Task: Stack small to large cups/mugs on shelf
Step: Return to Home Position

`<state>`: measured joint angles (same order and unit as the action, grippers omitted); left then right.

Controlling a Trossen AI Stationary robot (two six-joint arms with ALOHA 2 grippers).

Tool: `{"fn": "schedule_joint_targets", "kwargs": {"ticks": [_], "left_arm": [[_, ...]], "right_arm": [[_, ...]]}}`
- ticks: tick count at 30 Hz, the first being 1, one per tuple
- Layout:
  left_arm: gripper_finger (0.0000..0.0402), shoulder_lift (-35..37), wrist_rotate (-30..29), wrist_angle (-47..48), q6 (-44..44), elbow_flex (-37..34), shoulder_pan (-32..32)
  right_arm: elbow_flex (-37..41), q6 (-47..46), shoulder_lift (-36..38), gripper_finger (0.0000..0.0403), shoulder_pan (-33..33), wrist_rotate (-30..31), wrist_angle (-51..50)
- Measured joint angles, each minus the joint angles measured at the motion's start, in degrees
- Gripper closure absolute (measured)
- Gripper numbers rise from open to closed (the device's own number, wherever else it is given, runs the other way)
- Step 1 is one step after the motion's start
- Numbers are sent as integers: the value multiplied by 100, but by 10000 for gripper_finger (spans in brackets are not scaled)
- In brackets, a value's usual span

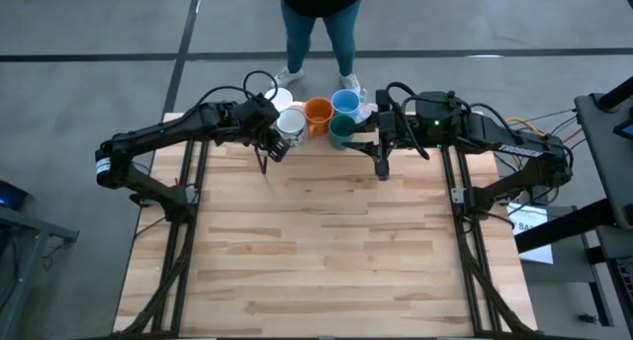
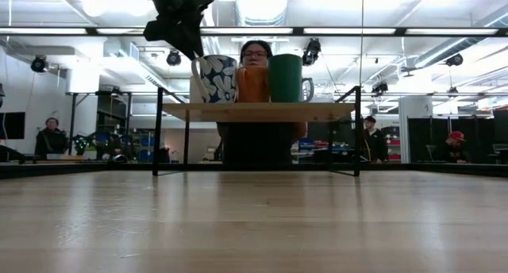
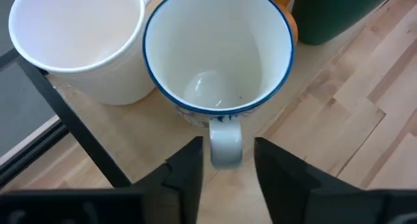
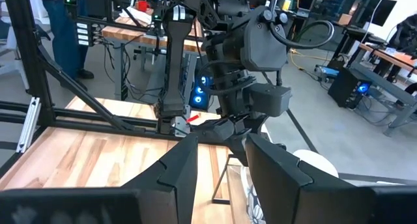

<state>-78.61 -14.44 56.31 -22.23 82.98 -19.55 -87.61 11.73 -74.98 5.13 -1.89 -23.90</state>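
Several cups stand on their bases on the shelf (image 2: 258, 110) at the table's far edge: a plain white mug (image 3: 71, 35), a dark-patterned white mug with a blue rim (image 3: 218, 51), an orange mug (image 1: 317, 113), a light blue mug (image 1: 345, 103) and a dark green cup (image 2: 286, 77). My left gripper (image 3: 227, 151) is open and slants down at the patterned mug. Its fingers stand on either side of the mug's handle (image 3: 225, 140), with a gap on each side. My right gripper (image 4: 215, 152) hangs open and empty above the right part of the shelf (image 1: 381, 160).
A person (image 1: 318, 24) stands just behind the shelf, beyond the table's far edge. The wooden table top (image 1: 316, 251) stretches bare from the shelf to the near edge. My left arm (image 4: 241, 61) shows close in front of the right gripper.
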Motion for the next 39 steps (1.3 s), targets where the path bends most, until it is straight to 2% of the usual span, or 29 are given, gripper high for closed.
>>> {"fn": "schedule_joint_targets", "kwargs": {"ticks": [6, 17, 22, 29, 33, 36, 39], "left_arm": [[245, 0, -44, -33, -139, 0, 0], [241, 139, -25, -12, -143, 260, 15], [242, 520, 468, 46, -138, 437, 100], [242, 1400, 702, 1034, 146, 616, 915], [242, 1896, 641, 1367, 33, 459, 1556], [242, 2281, 301, 1304, -62, 241, 2022], [242, 2680, -338, 1309, -398, -73, 2425]], "right_arm": [[0, -12, 0, 277, 0, 0, -6], [4, -5, -1, 277, 0, 0, -120], [4, 13, -1, 277, 4, 25, -158], [172, 113, 6, 277, 47, 46, -350], [652, -189, 436, 277, 223, 121, -299], [1251, -532, 1098, 278, 505, 198, -266], [1900, -960, 1831, 278, 791, 304, -186]]}}
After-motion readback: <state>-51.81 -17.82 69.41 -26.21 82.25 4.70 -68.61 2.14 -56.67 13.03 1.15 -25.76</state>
